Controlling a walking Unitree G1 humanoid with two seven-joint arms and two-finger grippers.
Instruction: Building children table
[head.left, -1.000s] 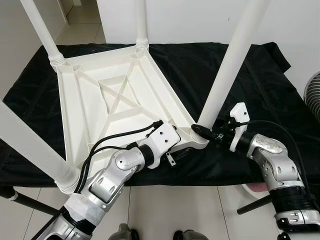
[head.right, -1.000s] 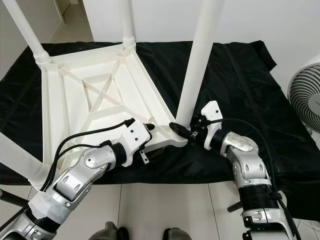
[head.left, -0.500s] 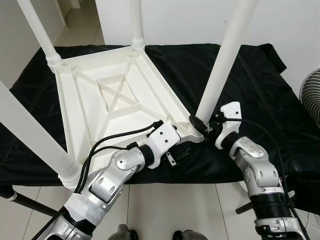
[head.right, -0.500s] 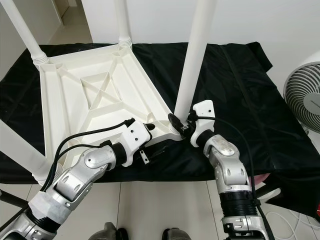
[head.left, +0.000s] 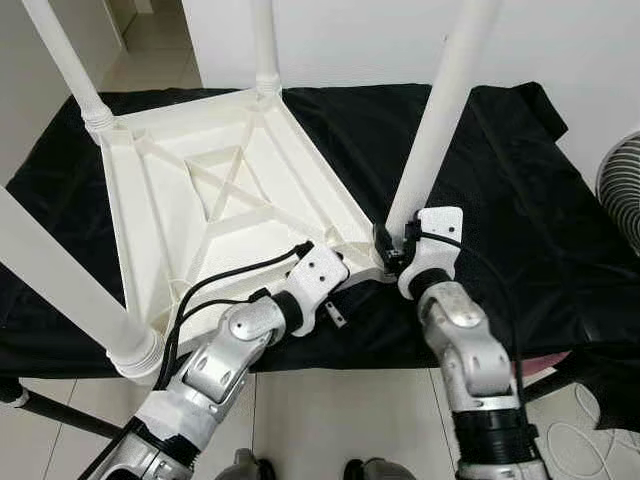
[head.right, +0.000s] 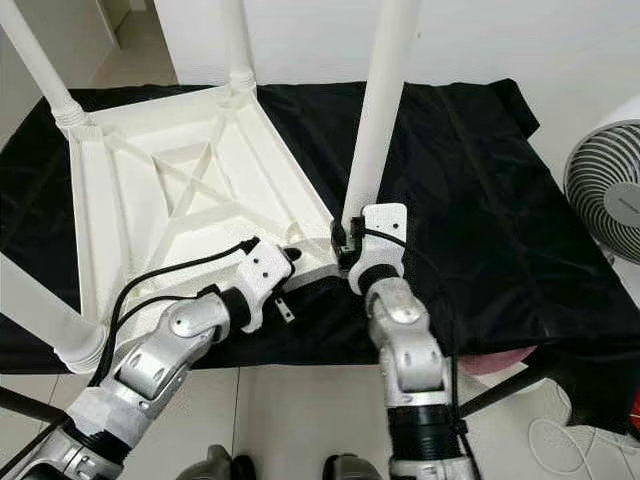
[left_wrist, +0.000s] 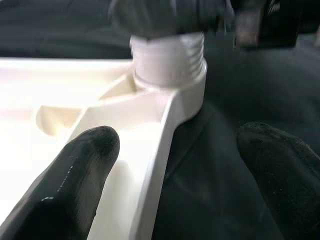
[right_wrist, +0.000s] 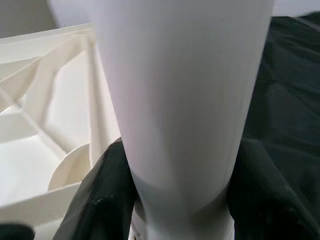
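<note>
Left gripper (left_wrist: 175, 165), fingers spread wide, straddles rim of upturned white plastic ribbed tabletop (head.left: 215, 215) beside near-right corner socket; best keep it bracing the rim so top cannot spin. Right gripper (right_wrist: 177, 200) pinches base of tall white tapered plastic leg (head.left: 432, 130) just above that socket; keep leg plumb, twist steadily until seated. Tabletop lies underside-up on black cloth (head.left: 500, 180), three other legs already standing.

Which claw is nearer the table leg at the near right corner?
Right claw clamps the table leg at its base; left claw straddles the tabletop's rim just short of it.
</note>
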